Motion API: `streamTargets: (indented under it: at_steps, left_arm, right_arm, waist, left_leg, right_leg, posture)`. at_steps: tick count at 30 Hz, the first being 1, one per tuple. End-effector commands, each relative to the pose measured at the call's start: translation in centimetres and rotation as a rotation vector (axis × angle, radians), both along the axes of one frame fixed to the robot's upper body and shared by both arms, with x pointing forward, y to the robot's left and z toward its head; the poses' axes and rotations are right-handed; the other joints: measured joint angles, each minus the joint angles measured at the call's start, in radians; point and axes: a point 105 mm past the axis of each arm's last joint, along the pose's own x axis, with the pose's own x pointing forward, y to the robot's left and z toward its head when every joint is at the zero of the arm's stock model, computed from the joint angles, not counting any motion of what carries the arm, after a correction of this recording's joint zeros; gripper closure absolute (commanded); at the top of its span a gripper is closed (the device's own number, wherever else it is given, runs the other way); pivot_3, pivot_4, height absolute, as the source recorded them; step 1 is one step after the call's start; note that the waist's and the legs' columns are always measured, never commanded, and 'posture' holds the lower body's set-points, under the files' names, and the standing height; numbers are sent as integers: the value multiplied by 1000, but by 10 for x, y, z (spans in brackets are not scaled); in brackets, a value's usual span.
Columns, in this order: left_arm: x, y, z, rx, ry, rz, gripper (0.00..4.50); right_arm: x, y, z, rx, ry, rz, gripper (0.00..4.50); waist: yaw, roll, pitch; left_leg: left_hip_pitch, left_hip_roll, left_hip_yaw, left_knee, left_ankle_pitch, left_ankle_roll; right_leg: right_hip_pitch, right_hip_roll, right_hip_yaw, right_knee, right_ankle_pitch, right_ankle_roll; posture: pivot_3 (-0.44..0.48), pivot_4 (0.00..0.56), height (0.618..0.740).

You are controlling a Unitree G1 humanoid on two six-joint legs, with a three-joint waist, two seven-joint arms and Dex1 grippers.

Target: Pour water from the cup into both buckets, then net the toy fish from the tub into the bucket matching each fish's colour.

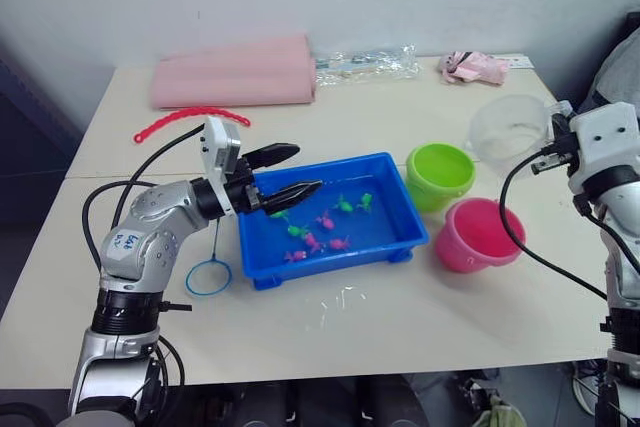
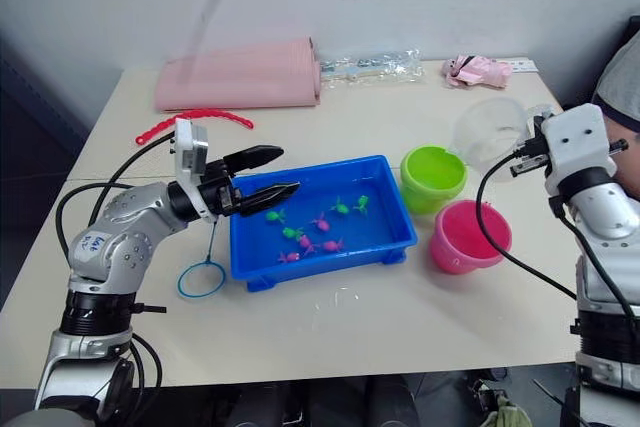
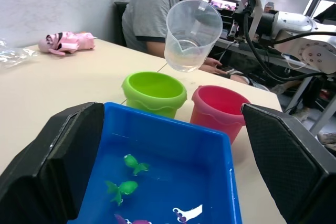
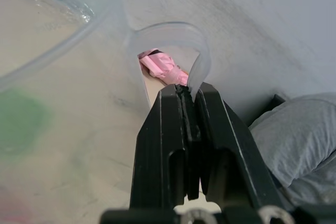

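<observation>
Cup (image 3: 192,34): hanging in the air above the far edges of the green bucket (image 1: 440,174) and pink bucket (image 1: 477,234), a little water sitting in its bottom; thin, clear and stiff, probably light and liable to swing about its handle.
Hold: the right claw (image 4: 189,94) is pinching the cup's handle loop, fingers closed on it; a narrow grip, so tipping slowly looks wise.
Buckets: standing side by side on the table (image 1: 400,327), just beside the tub (image 1: 330,219); small and light, likely to slide if knocked.
Left claw (image 1: 288,175): hovering over the tub's near end, fingers spread wide and gripping nothing.
Fish (image 1: 325,219): green and pink ones lying scattered in the tub's shallow water; tiny, wet, probably too slippery to pinch.
Net (image 1: 208,276): lying on the table beside the tub, hoop flat; the thin wire handle is the place to grip, though it is lying low and partly hidden under the left arm.
</observation>
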Motion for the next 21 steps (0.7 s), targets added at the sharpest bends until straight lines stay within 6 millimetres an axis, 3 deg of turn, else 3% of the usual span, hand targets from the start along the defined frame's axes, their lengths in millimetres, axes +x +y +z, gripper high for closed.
streamTargets:
  at_steps: [1,6,21]
  left_arm:
    - [1,0,8,14,-51,19,0]
    - [2,0,8,18,-56,19,0]
    - [-2,-4,9,0,-67,20,0]
  right_arm:
    - [2,3,23,-134,-91,-22,4479]
    - [9,11,23,-220,-98,17,4479]
    - [19,8,21,-450,-168,-62,4479]
  waist:
    - [0,0,0]
    - [0,0,0]
    - [-8,0,0]
  left_leg:
    - [0,0,0,0,0,0]
    - [0,0,0,0,0,0]
    - [0,0,0,0,0,0]
  right_leg:
    - [0,0,0,0,0,0]
    - [0,0,0,0,0,0]
    - [0,0,0,0,0,0]
  posture:
    - [0,150,740]
    - [0,150,740]
    - [0,150,740]
